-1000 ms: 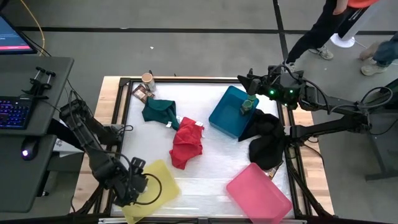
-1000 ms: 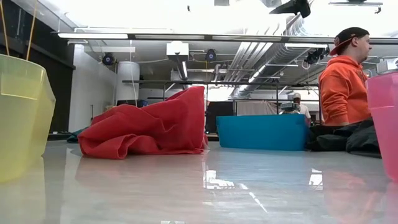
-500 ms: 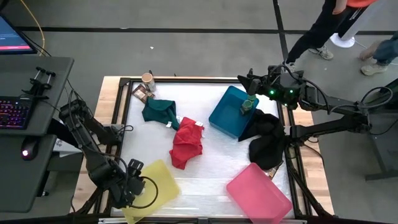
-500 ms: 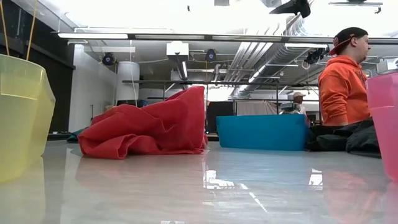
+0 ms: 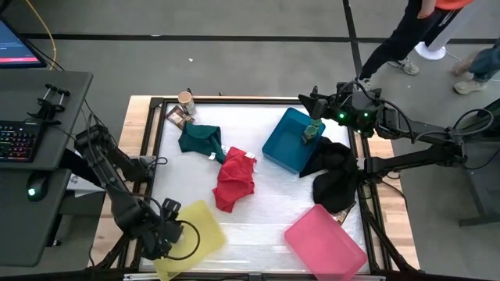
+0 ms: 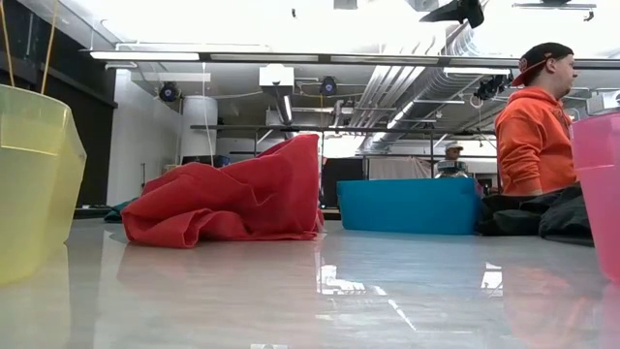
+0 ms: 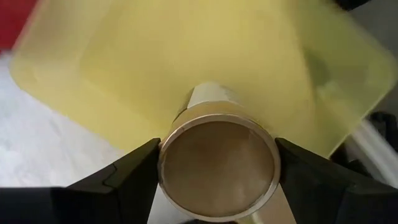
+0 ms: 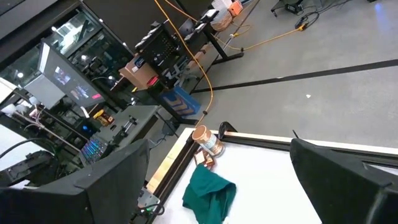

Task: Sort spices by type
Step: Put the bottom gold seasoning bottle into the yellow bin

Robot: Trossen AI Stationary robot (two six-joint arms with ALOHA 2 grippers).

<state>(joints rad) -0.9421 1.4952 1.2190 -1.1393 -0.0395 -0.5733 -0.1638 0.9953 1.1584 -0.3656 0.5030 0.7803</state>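
The left gripper (image 7: 214,168) pinches a tan-lidded jar (image 7: 217,163) over the yellow tray (image 5: 190,238). The right gripper (image 5: 314,101) hangs spread above the blue tray (image 5: 291,142), which holds a green-lidded jar (image 5: 311,133). Another jar (image 5: 185,101) and a packet (image 5: 178,117) sit at the surface's far corner.

Three trays sit on the table (image 5: 258,226): one at the near left corner (image 5: 199,230), one at the near right (image 5: 324,242), one at the far right (image 5: 285,144). Two cloths lie mid-table, one (image 5: 201,140) far-left of the other (image 5: 234,179); a third cloth (image 5: 337,176) lies between the right trays. A jar (image 5: 185,100) and a packet (image 5: 179,117) are at the far left corner, another jar (image 5: 312,133) in the far tray.
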